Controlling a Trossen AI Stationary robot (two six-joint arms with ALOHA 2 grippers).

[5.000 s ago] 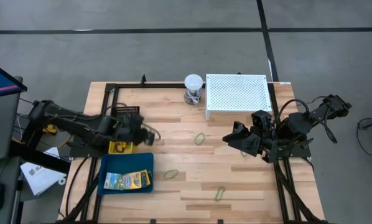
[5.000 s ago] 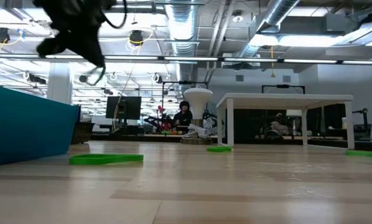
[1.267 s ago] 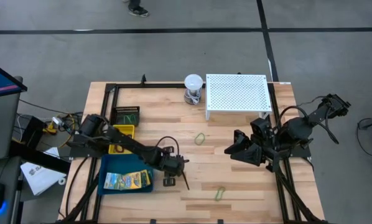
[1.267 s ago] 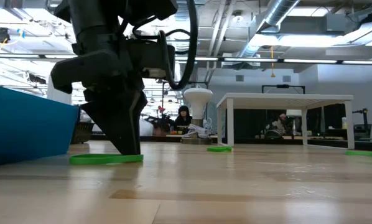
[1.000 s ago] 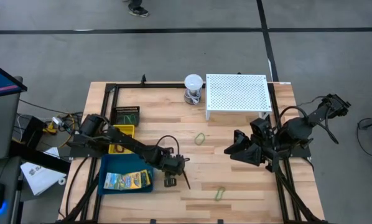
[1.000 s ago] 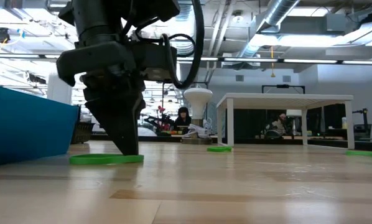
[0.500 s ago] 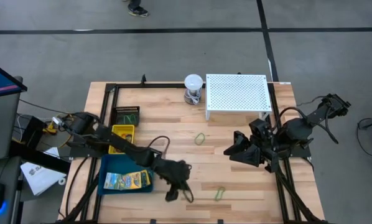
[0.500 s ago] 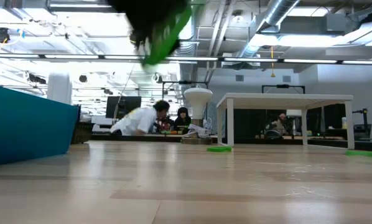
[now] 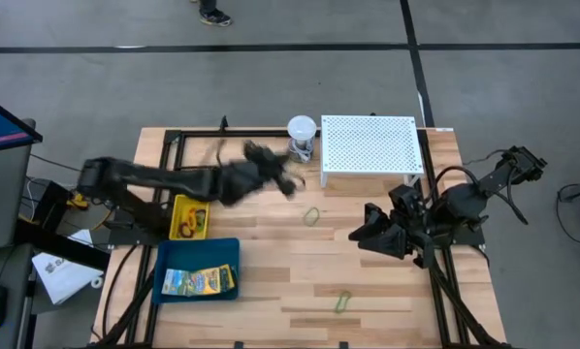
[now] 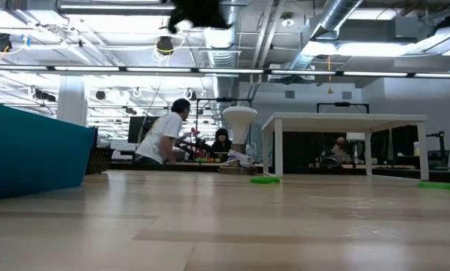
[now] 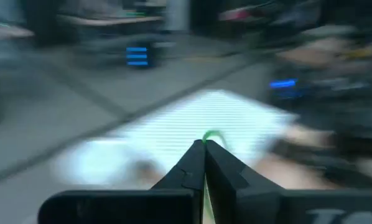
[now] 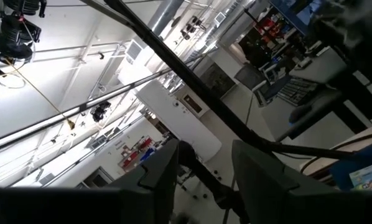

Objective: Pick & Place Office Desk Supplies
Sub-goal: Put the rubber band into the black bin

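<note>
Left gripper (image 11: 204,144) pinched tight on green loop (image 11: 209,135), swung up off near-table spot to back edge by white ball-topped object (image 9: 301,129). Pick done, probably heading to black basket. Right gripper (image 12: 201,163) parked at right side, fingers apart, empty. Three green loops (image 9: 312,215) left on table.

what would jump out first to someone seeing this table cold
The left arm, stretched across the table's far side, its hand shut on a thin green loop. Next, the blue tray near the front left corner holding printed packets. The right hand waits at the right edge.
</note>
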